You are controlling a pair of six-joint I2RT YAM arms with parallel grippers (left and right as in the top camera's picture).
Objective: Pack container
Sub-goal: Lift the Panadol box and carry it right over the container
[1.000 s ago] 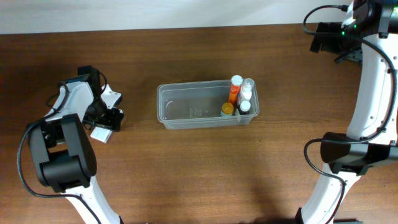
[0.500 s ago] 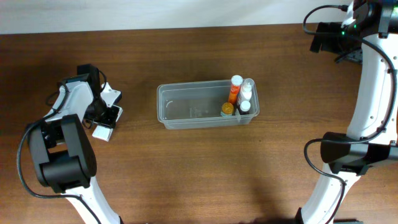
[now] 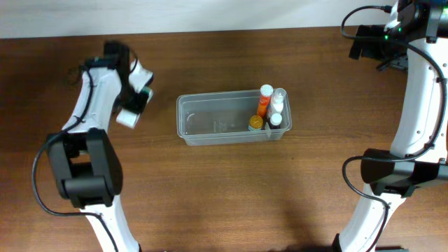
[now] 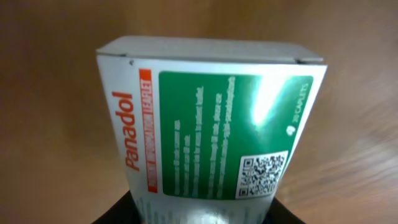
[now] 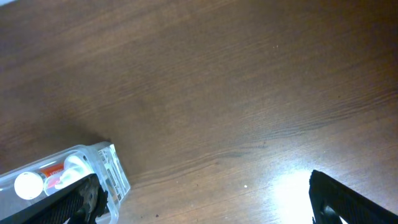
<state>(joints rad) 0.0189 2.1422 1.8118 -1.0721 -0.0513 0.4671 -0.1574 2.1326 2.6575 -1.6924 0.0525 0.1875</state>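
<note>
Left gripper (image 3: pixel 132 106): we see it clamped on a white-and-green cardboard Panadol box (image 4: pixel 211 137).
Container (image 3: pixel 210 123): clear plastic rectangular tub, near, to that gripper's right.
Right gripper (image 5: pixel 205 180): we see its fingers apart.

Overhead: bright, even light, soft shadows on worktop (image 3: pixel 294 210) toward near edge. Left wrist: Panadol box (image 4: pixel 211 143) slightly soft, white glare on green panel, background wood smeared. Right wrist: grain sharp, glare patch lower right.

Panadol box (image 4: pixel 211 146) — white, green panel, red lettering.
</note>
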